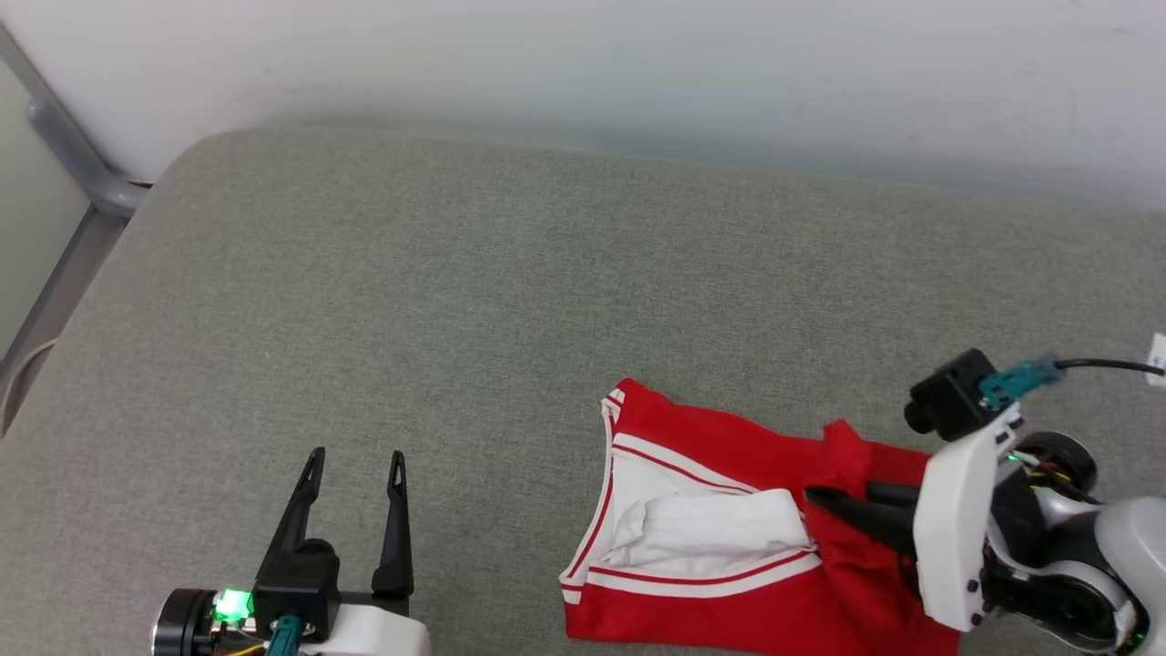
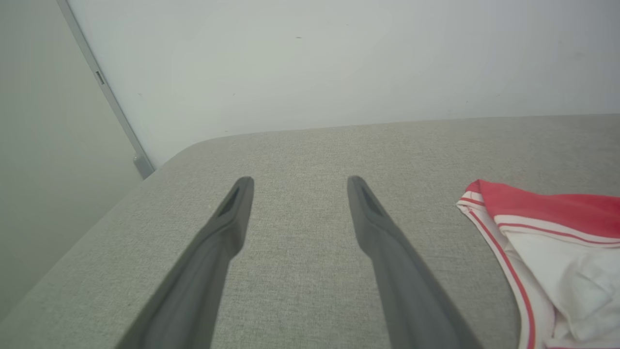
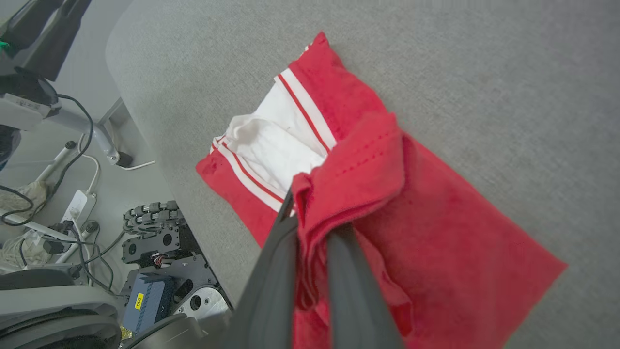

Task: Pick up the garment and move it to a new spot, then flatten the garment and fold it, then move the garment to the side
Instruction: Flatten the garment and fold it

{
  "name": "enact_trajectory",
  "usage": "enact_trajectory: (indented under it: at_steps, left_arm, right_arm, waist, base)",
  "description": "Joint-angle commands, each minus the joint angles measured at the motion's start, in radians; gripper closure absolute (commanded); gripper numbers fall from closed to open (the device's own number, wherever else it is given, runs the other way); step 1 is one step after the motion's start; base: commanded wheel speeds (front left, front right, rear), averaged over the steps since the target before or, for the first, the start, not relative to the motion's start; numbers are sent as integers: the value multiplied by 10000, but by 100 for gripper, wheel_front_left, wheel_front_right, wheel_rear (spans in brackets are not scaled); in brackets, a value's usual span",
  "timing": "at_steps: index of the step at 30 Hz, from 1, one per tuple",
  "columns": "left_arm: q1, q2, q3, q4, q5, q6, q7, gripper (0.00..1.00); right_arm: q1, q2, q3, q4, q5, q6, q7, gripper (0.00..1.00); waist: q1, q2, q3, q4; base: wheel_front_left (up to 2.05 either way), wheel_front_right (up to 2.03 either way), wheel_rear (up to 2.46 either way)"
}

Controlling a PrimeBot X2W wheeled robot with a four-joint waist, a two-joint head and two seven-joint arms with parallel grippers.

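Note:
The garment [image 1: 710, 474], red with a white part and red-and-white striped trim, lies partly folded on the grey cushioned surface at the lower right. My right gripper [image 1: 824, 498] is shut on a red fold of the garment [image 3: 353, 179], with cloth bunched between its two fingers [image 3: 271, 271] and draped over their tips. My left gripper [image 1: 357, 460] stands open at the lower left, well clear of the cloth, with bare cushion between its fingers [image 2: 227, 218]. The garment's striped corner [image 2: 489, 203] shows at the right of the left wrist view.
The grey cushion [image 1: 455, 301] stretches wide to the left and behind the garment, up to a white wall [image 1: 638, 64]. A grey metal frame [image 1: 73, 155] stands at the far left. Cables and robot base parts [image 3: 72, 218] lie below the cushion's front edge.

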Motion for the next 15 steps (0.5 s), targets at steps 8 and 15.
enact_trajectory:
  at_steps: [8, 15]
  left_arm:
    - [-442, -128, -129, 68, 19, -49, -20, 0]
    - [-703, -237, -326, 148, 22, -92, -20, 0]
  right_arm:
    - [-2159, 1034, 2002, 1127, -558, -9, -345, 100]
    - [-3727, 1896, 3537, 2902, -1070, -9, -929, 100]
  waist:
    - [0, 0, 414, 449]
    - [0, 0, 719, 855]
  base:
    - [0, 0, 0]
    - [0, 0, 0]
